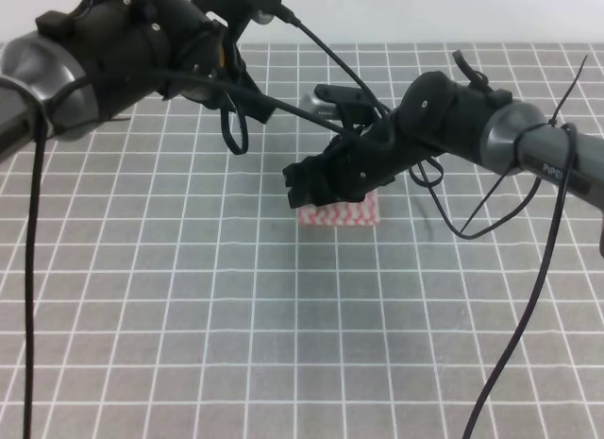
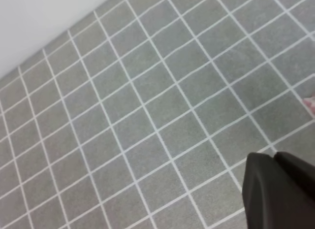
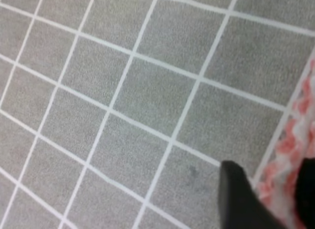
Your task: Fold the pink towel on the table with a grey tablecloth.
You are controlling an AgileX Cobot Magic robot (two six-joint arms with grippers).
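Observation:
The pink towel [image 1: 340, 213] lies folded into a small rectangle on the table with a grey tablecloth [image 1: 189, 297], at the middle. My right gripper [image 1: 304, 184] hangs low over the towel's far-left edge. In the right wrist view its two dark fingers [image 3: 238, 197] stand apart, with the towel's zigzag edge [image 3: 288, 145] between them. My left gripper [image 1: 260, 103] is raised above the cloth, up and to the left of the towel. In the left wrist view its fingers [image 2: 278, 194] form one dark block, pressed together and empty. A sliver of pink [image 2: 310, 103] shows at that view's right edge.
Black cables [image 1: 528, 297] hang from both arms, one looping down across the right side of the table. The white wall [image 1: 425, 14] borders the table's far edge.

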